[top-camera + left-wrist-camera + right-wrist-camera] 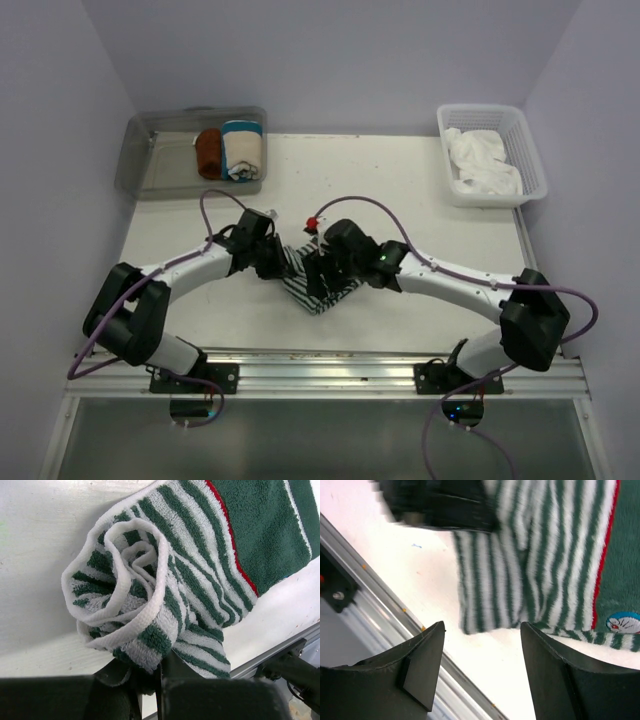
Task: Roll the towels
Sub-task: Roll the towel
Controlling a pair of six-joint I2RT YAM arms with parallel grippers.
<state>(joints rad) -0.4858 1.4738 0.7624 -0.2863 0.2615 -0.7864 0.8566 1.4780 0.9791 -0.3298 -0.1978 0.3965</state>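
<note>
A green-and-white striped towel with a red stripe lies mid-table between both grippers. In the left wrist view its near end is curled into a loose roll. My left gripper is shut on the bottom edge of that roll. My right gripper is open and empty, hovering just off the towel's flat striped edge. The left gripper shows blurred at the top of the right wrist view. In the top view the left gripper and right gripper sit at opposite sides of the towel.
A clear bin at the back left holds two rolled towels, one brown and one white with a blue band. A white basket at the back right holds white towels. The metal rail runs along the near edge.
</note>
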